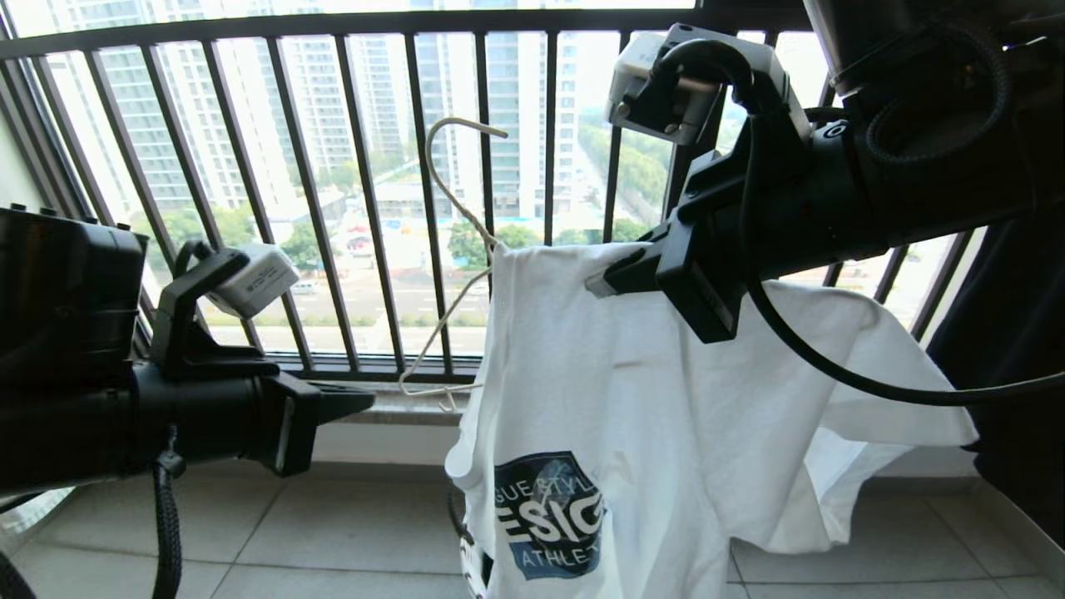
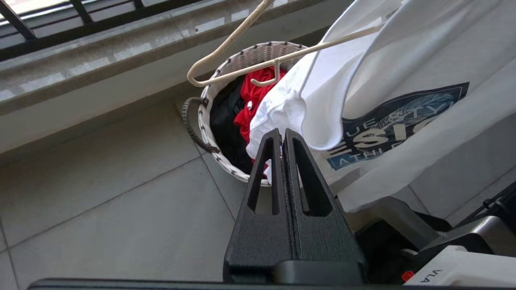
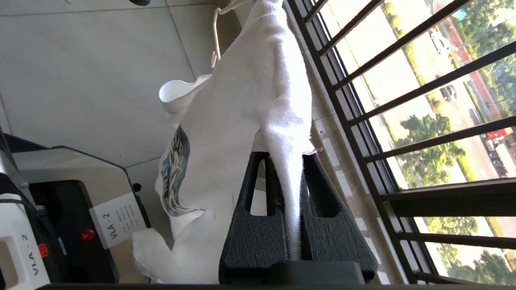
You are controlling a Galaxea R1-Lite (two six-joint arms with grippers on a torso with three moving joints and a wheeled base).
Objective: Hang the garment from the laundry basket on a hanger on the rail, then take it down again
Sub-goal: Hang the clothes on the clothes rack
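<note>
While held up off the floor by a pinch at its top edge, garment (image 1: 666, 399) hangs straight down from right gripper (image 1: 601, 281), logo side toward head camera, hem trailing over laundry basket (image 2: 238, 64). Right jaws clamped flat on a fold of white cloth, fabric running between both pads in right wrist view. Hanger (image 1: 453, 249) partly inside the shirt: one shoulder under the cloth beside right jaws, hook poking up free against black railing (image 1: 366, 191), other shoulder and its notch hook bare, sticking out on the side facing left gripper (image 1: 354, 403).

Left gripper fully closed, pads touching, nothing between them; sits well apart from the shirt, tips aimed toward the bare hanger end.

Judged step: threading hanger into shirt, hang not yet done. No clothes rail in any view. Next move likely needs left jaws reopened, then a grab on the loose collar or sleeve edge nearest them, pulled over the bare hanger shoulder. Risk: hanger slipping out of the neck if cloth tugged sideways.

View differences: left wrist alone shows basket contents, red garment (image 2: 254, 100) plus dark fabric, directly past left jaw tips, and hanger notch hook above basket rim. Right wrist shows the actual cloth pinch. Head view alone shows hanger hook.
</note>
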